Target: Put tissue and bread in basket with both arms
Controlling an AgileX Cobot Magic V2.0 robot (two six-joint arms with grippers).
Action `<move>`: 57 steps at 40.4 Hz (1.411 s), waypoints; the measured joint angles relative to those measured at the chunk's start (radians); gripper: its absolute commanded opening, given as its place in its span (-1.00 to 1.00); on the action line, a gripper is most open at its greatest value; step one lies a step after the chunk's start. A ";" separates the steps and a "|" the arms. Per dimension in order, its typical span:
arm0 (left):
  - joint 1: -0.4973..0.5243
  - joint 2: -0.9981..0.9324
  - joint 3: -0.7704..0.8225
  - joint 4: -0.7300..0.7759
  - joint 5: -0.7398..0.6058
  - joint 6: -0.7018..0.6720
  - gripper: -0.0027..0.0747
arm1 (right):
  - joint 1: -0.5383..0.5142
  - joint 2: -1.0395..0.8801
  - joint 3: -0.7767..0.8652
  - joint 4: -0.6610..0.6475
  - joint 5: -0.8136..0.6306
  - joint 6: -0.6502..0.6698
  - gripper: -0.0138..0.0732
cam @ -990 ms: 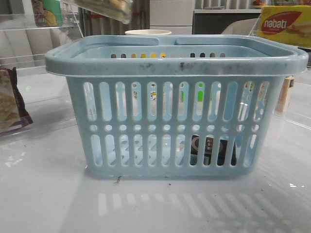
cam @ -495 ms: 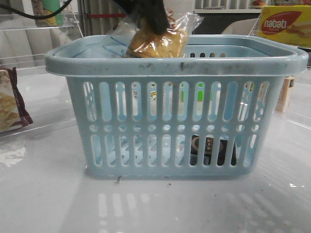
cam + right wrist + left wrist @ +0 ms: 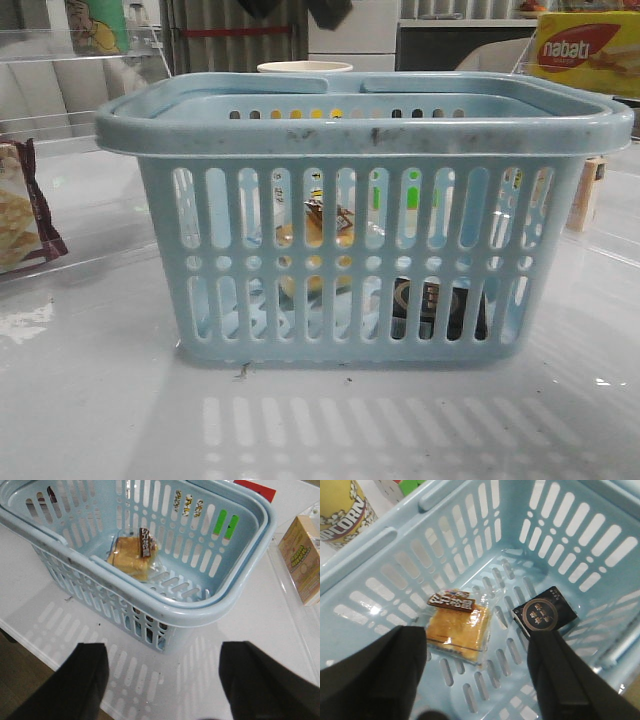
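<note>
While both my claws gape wide and empty, bread and tissue lie apart on basket floor; left claw above basket, right claw outside over surface.

Light blue slotted basket, golden-brown bread with dark label, black tissue

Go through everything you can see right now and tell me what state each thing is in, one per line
bread: lying on the basket floor, released
tissue: lying flat on the basket floor, apart from the bread
basket: upright on the table, handles folded down
left gripper: open, empty, above the basket's inside
right gripper: open, empty, outside the basket
popcorn cup: upright behind the basket
</note>
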 measured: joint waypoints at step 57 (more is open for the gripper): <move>0.000 -0.974 0.839 -0.021 -0.073 -0.004 -0.71 | 0.000 0.000 0.000 -0.036 0.031 0.000 -0.54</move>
